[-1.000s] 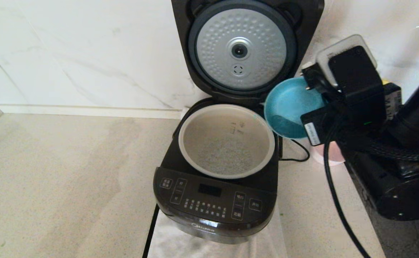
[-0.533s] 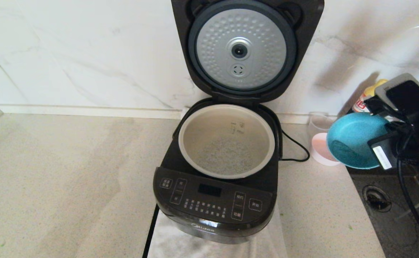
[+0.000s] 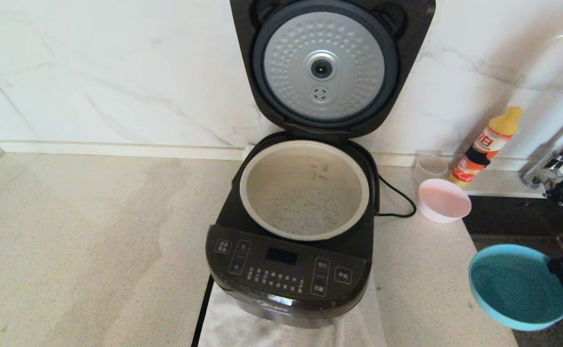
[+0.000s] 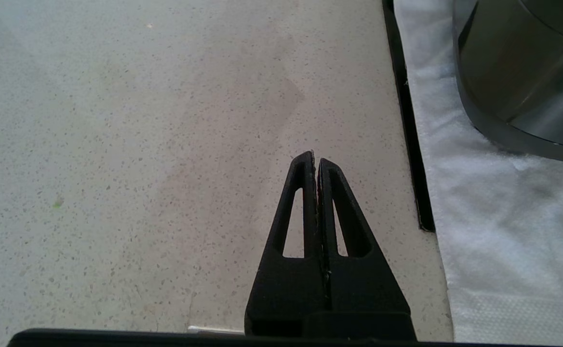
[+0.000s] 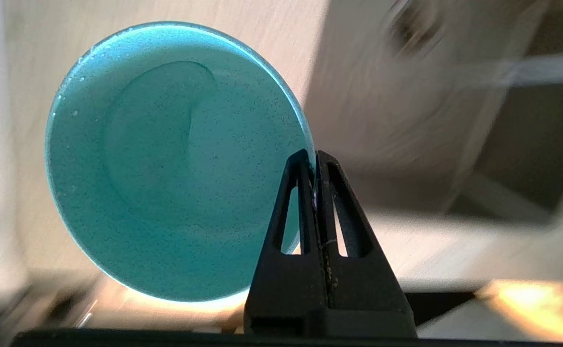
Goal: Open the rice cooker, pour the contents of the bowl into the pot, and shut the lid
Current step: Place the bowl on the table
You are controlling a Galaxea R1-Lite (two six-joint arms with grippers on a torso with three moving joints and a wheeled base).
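Observation:
The black rice cooker (image 3: 286,270) stands open at the middle of the counter. Its lid (image 3: 329,62) is raised upright against the wall, silver dimpled disc facing me. White rice grains lie on the bottom of the pale pot (image 3: 304,190). At the counter's right front edge my right gripper (image 5: 314,159) is shut on the rim of a teal bowl (image 3: 515,286) (image 5: 175,159), whose inside looks empty. Only part of that arm shows in the head view. My left gripper (image 4: 315,156) is shut on nothing, low over the bare counter left of the cooker's base (image 4: 522,82).
A pink bowl (image 3: 444,200), a clear cup (image 3: 431,166) and an orange-capped bottle (image 3: 486,144) stand right of the cooker by the wall. A dark sink (image 3: 508,217) with a tap (image 3: 558,161) lies at far right. The cooker's black cord (image 3: 399,200) loops beside it. A white cloth (image 3: 243,323) lies under the cooker.
My right gripper has carried the teal bowl away from the pot's rim, rightward and down toward the counter's right front edge. The bowl has turned from tipped to nearly level. The left arm is still.

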